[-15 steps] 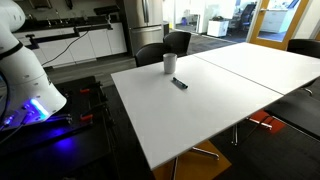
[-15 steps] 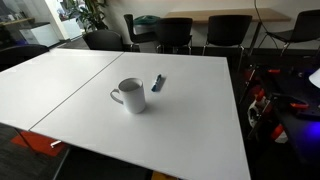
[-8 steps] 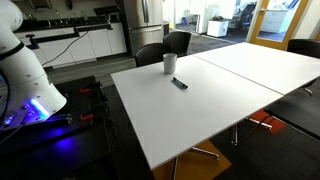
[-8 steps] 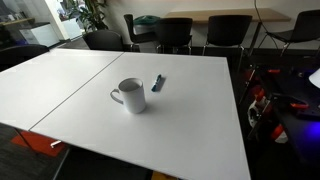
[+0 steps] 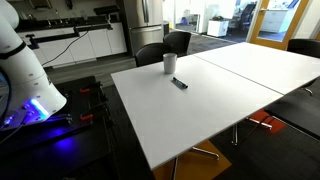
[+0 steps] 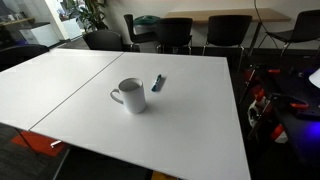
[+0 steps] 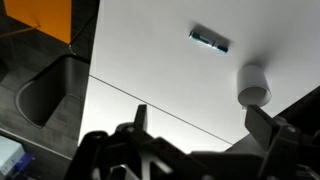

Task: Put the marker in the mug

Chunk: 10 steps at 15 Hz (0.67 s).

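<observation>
The mug (image 6: 130, 96), light grey-white with a handle, stands upright on the white table (image 6: 90, 130); it also shows in an exterior view (image 5: 170, 64) and in the wrist view (image 7: 254, 85). The marker (image 6: 158, 83), a short dark pen, lies flat on the table just beside the mug, apart from it; it shows too in an exterior view (image 5: 179, 83) and the wrist view (image 7: 208, 39). My gripper (image 7: 200, 120) is open and empty, high above the table, with its fingers (image 7: 139, 118) spread wide. The gripper is out of both exterior views.
The robot's white base (image 5: 25, 75) stands beside the table's end. Dark chairs (image 6: 175, 32) stand along the table's far edge, and a chair (image 7: 45, 95) sits below in the wrist view. A seam (image 7: 130, 92) joins two tabletops. An orange panel (image 7: 40, 18) lies nearby.
</observation>
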Tool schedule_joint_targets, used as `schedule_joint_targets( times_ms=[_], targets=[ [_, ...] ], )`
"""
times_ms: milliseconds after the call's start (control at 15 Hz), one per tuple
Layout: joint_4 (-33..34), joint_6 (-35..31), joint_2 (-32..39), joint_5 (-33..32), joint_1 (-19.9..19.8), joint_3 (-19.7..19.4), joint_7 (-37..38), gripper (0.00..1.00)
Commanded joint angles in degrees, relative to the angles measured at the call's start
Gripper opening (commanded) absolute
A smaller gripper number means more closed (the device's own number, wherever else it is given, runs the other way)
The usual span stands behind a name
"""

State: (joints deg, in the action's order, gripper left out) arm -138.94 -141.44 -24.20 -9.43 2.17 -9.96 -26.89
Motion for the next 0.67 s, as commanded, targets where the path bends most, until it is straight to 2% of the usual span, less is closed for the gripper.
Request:
schedule_joint_targets(
  times_ms=[0,400,533,600],
  targets=[
    [2.2,-1.94,4.71,3.83,3.98,-2.89,-13.02,1.0],
    [5.9,-2.29,13.26,11.02,5.44,-4.02,-37.94,1.0],
    [7.56,-3.09,16.73,14.27,7.87,-6.35,-46.89,1.0],
    [8.59,-3.34,18.76,17.21,5.49,-4.03,-51.4,1.0]
  ],
)
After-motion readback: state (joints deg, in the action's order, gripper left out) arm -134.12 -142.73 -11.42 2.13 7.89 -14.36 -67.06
